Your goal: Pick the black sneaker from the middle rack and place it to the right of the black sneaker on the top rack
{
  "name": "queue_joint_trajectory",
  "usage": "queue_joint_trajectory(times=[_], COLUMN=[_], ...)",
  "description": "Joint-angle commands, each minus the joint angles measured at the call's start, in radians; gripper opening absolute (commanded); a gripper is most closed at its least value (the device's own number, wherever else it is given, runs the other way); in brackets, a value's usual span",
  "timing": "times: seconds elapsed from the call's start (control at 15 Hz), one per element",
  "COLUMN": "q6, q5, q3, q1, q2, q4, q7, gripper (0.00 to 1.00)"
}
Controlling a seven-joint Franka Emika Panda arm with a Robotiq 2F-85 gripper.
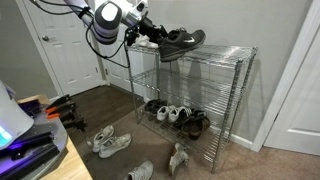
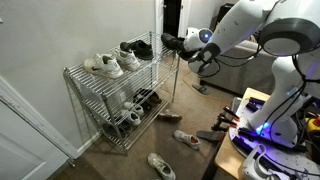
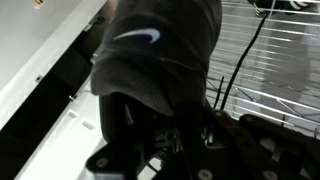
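My gripper (image 1: 157, 38) is shut on a black sneaker (image 1: 182, 42) and holds it in the air at the end of the top rack (image 1: 225, 52), at about shelf height. In an exterior view the held sneaker (image 2: 174, 42) hangs just beyond the top rack (image 2: 110, 78), next to the matching black sneaker (image 2: 136, 49) lying on it; my gripper (image 2: 190, 46) is behind it. In the wrist view the held sneaker (image 3: 150, 40) with a white swoosh fills the frame, the fingers (image 3: 190, 130) are dark below it, and wire grid (image 3: 275, 50) shows beyond. The middle rack (image 1: 200, 92) looks bare.
White sneakers (image 2: 102, 65) lie on the top rack beside the black one. The bottom shelf holds white sneakers (image 1: 170, 113) and dark shoes (image 1: 196, 122). Loose shoes (image 1: 110, 140) lie on the carpet in front. A wall stands behind the rack, a door (image 1: 70, 45) beside it.
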Motion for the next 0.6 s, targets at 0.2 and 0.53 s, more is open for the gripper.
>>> queue_joint_trajectory(times=[0.2,0.53], q6=[-0.031,-0.026], q5=[0.014,-0.020], q3=[-0.024,0.055], q1=[0.034,-0.041], q2=[-0.006,-0.019], q4=[0.124,0.207], q7=[0.002,-0.001], gripper=[0.05,0.05])
